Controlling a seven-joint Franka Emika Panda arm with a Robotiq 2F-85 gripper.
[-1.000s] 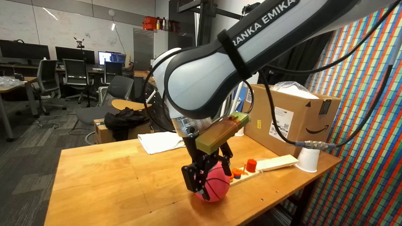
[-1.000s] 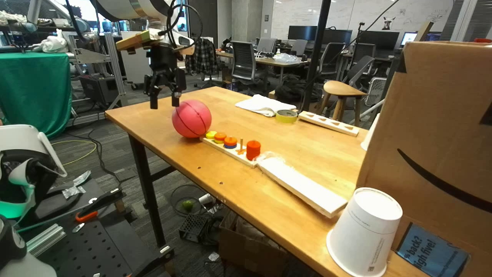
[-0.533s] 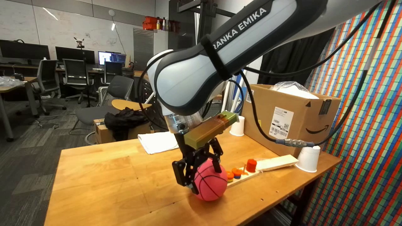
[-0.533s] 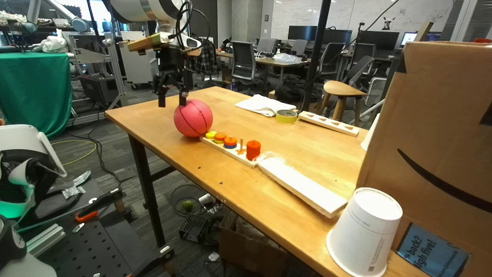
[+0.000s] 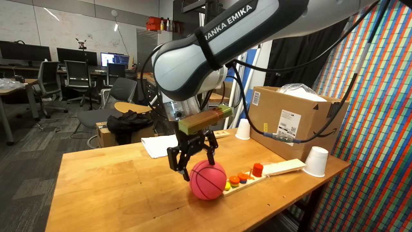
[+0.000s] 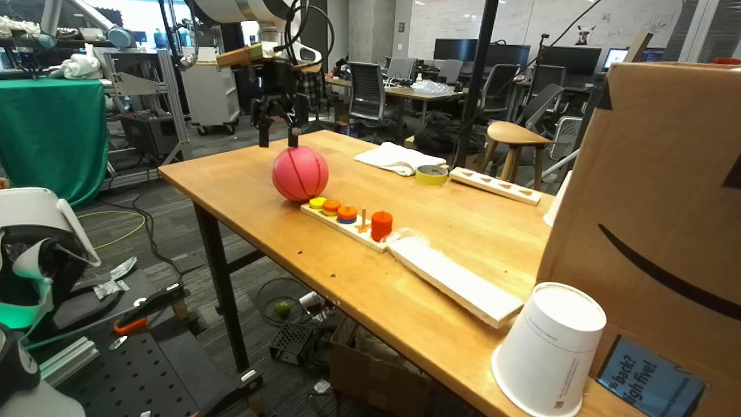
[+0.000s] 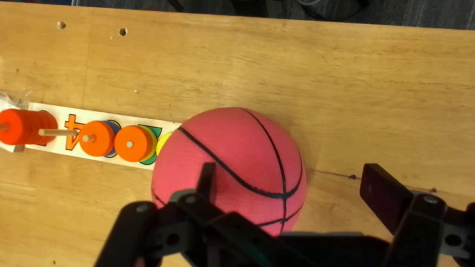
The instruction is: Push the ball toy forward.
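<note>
The ball toy is a pink ball with black basketball lines (image 5: pixel 207 182), resting on the wooden table. It shows in both exterior views (image 6: pixel 300 174) and in the wrist view (image 7: pixel 237 148). My gripper (image 5: pixel 198 169) is open, fingers pointing down, at the upper side of the ball. In the wrist view its fingers are wide apart (image 7: pixel 289 172); one finger overlaps the ball and the other is over bare wood. In an exterior view a fingertip (image 6: pixel 279 143) meets the ball's top edge; I cannot tell whether it touches. Nothing is held between the fingers.
A stacking board with coloured rings (image 5: pixel 243 180) lies beside the ball, its end close to it. A pale plank (image 6: pixel 454 278), white cups (image 5: pixel 316 161), a cardboard box (image 5: pixel 296 119), a white cloth (image 5: pixel 159 146) and yellow tape (image 6: pixel 432 175) are also on the table (image 5: pixel 112 187).
My gripper has moved left and up in an exterior view. The ball has shifted the same way a little, uncovering the yellow ring at the board's end. The gripper stays open.
</note>
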